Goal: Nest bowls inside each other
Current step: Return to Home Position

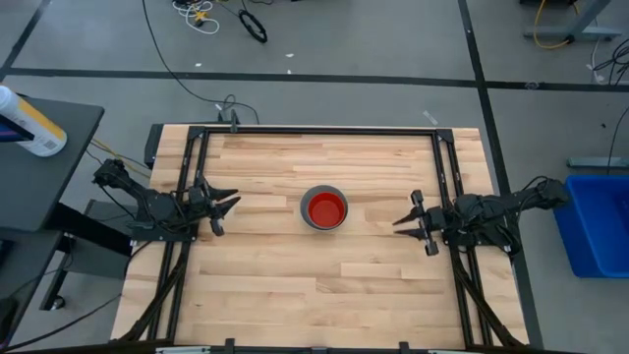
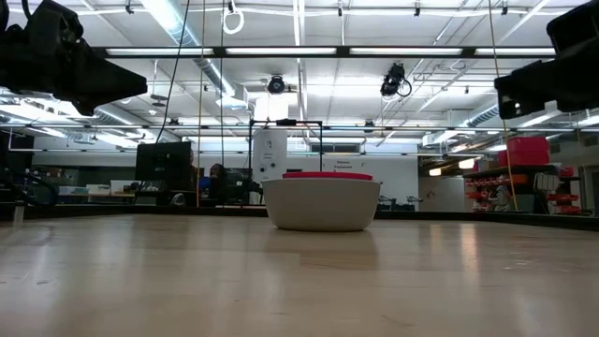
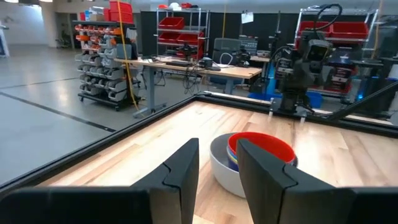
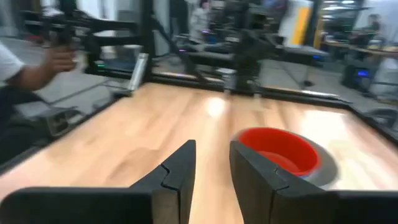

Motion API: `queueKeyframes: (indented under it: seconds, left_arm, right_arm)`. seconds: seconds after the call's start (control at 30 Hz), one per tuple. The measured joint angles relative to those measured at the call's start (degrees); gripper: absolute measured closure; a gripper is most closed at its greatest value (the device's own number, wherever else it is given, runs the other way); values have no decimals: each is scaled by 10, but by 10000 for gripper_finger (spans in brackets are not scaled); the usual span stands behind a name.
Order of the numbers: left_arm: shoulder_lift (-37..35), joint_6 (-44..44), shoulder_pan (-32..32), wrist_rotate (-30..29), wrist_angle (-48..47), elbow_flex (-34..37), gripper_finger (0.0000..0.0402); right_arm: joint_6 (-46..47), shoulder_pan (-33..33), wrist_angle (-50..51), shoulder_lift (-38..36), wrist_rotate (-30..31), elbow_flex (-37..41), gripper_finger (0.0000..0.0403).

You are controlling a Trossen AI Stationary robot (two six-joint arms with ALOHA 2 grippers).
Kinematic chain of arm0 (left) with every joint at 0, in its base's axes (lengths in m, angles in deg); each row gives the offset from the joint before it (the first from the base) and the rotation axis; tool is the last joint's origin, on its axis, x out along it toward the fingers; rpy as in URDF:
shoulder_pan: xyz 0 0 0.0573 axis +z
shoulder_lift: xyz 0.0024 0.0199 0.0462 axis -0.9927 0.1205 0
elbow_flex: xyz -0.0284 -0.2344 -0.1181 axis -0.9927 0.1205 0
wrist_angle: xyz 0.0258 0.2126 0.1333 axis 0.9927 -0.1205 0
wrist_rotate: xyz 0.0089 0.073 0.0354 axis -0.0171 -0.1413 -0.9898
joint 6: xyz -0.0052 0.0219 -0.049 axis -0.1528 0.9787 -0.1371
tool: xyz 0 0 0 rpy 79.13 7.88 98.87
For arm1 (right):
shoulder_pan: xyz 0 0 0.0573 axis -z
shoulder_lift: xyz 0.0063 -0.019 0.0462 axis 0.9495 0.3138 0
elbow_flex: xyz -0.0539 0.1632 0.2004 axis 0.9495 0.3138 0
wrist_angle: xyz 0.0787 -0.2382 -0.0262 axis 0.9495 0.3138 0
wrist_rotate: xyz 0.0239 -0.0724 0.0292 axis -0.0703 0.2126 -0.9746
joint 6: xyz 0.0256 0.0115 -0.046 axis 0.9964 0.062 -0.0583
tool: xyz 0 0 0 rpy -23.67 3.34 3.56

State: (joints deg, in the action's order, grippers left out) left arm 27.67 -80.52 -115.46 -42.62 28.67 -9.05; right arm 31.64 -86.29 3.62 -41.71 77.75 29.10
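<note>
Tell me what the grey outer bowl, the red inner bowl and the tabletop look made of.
The small round grey outer bowl: likely plastic, smooth, matt, thin even wall. The red inner bowl: likely plastic too, uniform colour, slight sheen. The tabletop: wood, pale jointed strips with visible grain, faintly glossy.

Bright, even ceiling strip lights [image 2: 281,53]

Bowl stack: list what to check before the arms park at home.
1. Red bowl seated innermost in the grey bowl: ok.
2. Stack sitting level on the table: ok.
3. All five bowls nested: cannot tell; the red one hides most of what lies under it.
4. Left gripper mostly shut, empty, apart from the stack: ok.
5. Right gripper mostly shut, empty, apart from the stack: ok.
</note>
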Motion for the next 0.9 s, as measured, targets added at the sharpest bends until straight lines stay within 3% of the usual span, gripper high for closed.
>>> queueKeyframes:
  seconds: [0.37,0.9]
  left_arm:
    - [0,42,0,-105,-7,1,285]
    - [0,106,0,-100,-12,1,285]
  right_arm:
    - [10,0,15,0,11,0,297]
    - [37,0,17,0,11,0,295]
